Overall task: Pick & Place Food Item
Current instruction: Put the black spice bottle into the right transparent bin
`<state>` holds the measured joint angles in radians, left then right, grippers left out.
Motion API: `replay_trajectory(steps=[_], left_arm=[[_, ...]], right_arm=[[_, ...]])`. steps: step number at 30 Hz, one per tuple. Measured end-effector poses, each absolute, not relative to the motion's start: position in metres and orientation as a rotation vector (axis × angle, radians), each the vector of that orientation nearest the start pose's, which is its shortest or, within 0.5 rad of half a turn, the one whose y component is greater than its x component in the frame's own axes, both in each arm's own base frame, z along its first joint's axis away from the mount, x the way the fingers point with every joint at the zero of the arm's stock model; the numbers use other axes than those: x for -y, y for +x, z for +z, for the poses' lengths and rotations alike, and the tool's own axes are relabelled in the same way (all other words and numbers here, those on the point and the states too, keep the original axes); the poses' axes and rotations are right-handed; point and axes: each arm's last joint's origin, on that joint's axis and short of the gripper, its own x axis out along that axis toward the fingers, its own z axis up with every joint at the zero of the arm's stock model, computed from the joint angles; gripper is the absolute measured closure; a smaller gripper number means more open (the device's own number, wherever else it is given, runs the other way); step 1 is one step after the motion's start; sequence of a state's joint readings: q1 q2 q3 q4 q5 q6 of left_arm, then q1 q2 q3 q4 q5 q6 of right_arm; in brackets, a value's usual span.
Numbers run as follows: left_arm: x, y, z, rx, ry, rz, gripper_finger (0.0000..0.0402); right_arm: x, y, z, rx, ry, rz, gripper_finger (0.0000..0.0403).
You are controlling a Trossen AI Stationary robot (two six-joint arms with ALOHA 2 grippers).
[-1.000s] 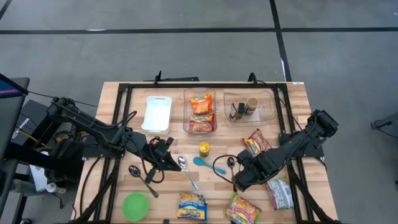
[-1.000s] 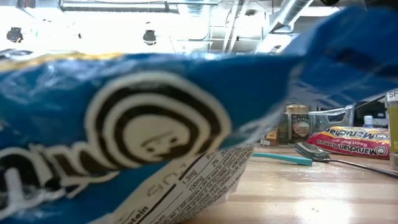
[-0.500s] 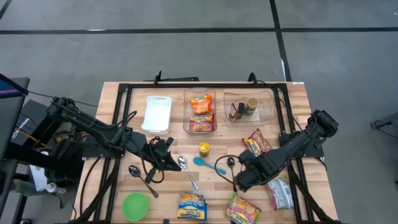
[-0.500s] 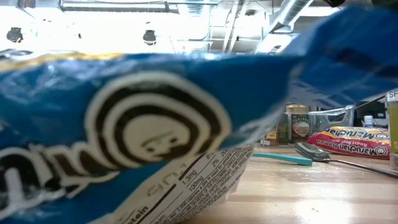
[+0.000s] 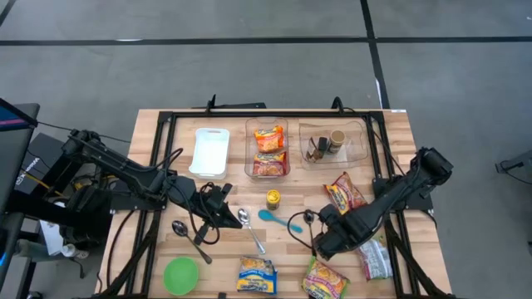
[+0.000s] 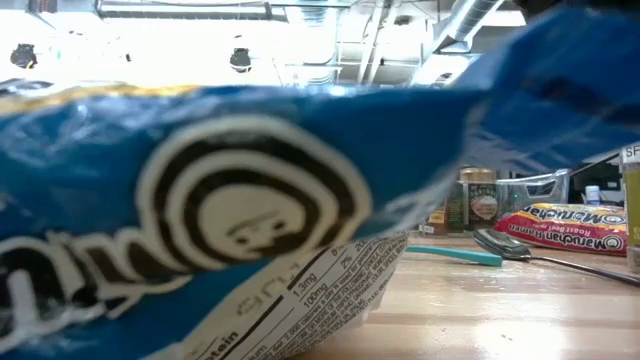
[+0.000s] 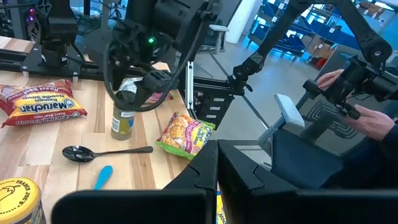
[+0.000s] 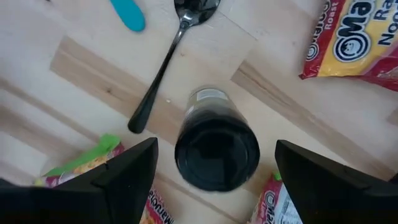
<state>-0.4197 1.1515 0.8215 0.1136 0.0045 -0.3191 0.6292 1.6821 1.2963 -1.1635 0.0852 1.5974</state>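
Observation:
A small upright bottle with a black lid [image 8: 216,148] stands on the wooden table [image 5: 249,187] near its right front. In the left wrist view the bottle [image 7: 122,119] shows a pale label. My right gripper [image 8: 214,163] hangs open straight above it, pointing down. One finger stands on each side of the lid, clear of it. From above, my right gripper [image 5: 328,241] hides the bottle. My left gripper [image 5: 229,218] waits shut above the table's left middle, touching nothing.
Noodle packets lie around the bottle: a red one [image 5: 345,191], a green-yellow one [image 5: 324,281], one at the right [image 5: 376,257] and a blue one [image 5: 256,274]. A spoon [image 8: 166,68], a teal spoon [image 5: 278,220] and a yellow tin [image 5: 273,199] lie nearby. Clear bins [image 5: 268,149] stand at the far side.
My right gripper has come down toward the black-lidded bottle, still open and pointing down. Nothing on the table has moved.

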Motion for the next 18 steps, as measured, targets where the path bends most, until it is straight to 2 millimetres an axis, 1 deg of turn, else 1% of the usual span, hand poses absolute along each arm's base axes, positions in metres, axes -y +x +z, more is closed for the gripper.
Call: replay_trajectory(steps=[8,18], left_arm=[[0.105,0.236,0.301,-0.279,-0.268,-0.384,0.0402],[0.105,0.236,0.301,-0.279,-0.268,-0.385,0.0401]], right_arm=[[-0.175,0.244,0.213,-1.335,0.754,-0.739,0.0085],[-0.173,0.242,0.194,-1.32,0.797,-0.736,0.0085]])
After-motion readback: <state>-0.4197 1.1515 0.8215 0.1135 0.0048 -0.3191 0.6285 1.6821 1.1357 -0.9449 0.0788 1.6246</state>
